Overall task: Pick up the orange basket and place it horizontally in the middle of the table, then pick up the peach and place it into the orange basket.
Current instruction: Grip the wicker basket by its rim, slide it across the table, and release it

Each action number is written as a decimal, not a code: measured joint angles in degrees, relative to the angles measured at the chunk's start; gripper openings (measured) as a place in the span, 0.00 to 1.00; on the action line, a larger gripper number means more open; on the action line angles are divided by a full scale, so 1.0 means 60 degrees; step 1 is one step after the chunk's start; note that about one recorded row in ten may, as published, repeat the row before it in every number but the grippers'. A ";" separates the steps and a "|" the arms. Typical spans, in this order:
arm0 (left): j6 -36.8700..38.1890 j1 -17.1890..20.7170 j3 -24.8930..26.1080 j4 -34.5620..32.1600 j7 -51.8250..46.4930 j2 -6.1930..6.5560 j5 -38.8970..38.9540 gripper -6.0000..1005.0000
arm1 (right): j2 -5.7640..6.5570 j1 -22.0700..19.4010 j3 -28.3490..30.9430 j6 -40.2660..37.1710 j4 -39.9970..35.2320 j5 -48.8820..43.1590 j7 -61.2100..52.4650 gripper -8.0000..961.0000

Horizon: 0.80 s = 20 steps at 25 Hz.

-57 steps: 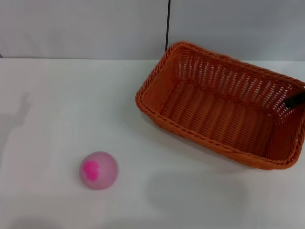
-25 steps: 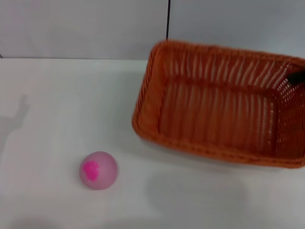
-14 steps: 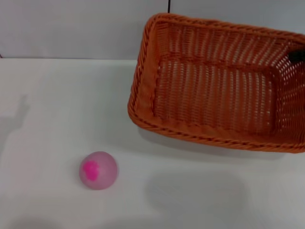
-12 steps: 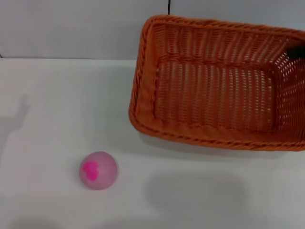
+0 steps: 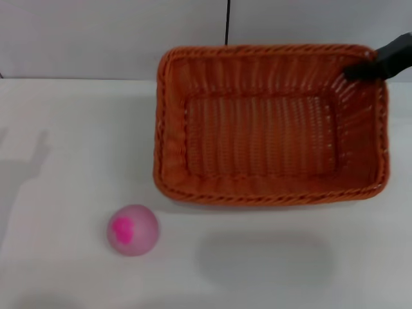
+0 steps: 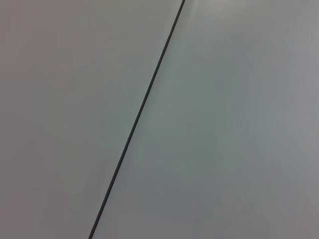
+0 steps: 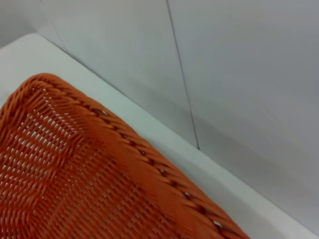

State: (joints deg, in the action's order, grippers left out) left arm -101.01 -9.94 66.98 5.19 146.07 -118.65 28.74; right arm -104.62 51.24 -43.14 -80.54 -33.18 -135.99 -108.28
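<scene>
The orange basket point(image 5: 264, 138) lies with its long side across the head view, right of the middle of the white table point(image 5: 71, 148), and it is empty. My right gripper point(image 5: 362, 69) reaches in from the upper right and is shut on the basket's braided rim at the far right corner. I cannot tell whether the basket rests on the table. The right wrist view shows the far left rim corner of the basket point(image 7: 124, 144). The peach point(image 5: 132, 230), pale pink with a magenta blotch, sits on the table near the front left, apart from the basket. My left gripper is out of view.
A grey wall with a dark vertical seam point(image 5: 227, 22) rises behind the table's far edge; the left wrist view shows only that wall point(image 6: 224, 124). A soft shadow point(image 5: 264, 257) falls on the table in front of the basket.
The basket has swung from a slanted pose to lying square across the table and has shifted left, carried by my right gripper. The peach has stayed where it was.
</scene>
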 joint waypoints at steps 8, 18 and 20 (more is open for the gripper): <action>-0.0074 0.0213 -0.0025 0.0014 -0.0012 0.0000 0.0000 0.86 | -0.0419 0.0008 0.0019 0.0392 0.0136 0.0022 0.0107 0.24; -0.0085 0.0289 -0.0016 0.0015 -0.0025 0.0001 -0.0001 0.86 | -0.0743 0.0037 0.0059 0.1142 0.0164 0.0202 0.0249 0.26; -0.0085 0.0275 -0.0016 0.0015 -0.0027 0.0007 0.0000 0.86 | -0.0769 0.0023 0.0061 0.1243 0.0161 0.0491 0.0454 0.27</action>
State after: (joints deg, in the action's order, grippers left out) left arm -101.52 -8.29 66.89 5.27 145.91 -118.61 28.74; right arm -109.23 51.37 -42.78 -73.09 -32.21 -133.04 -105.56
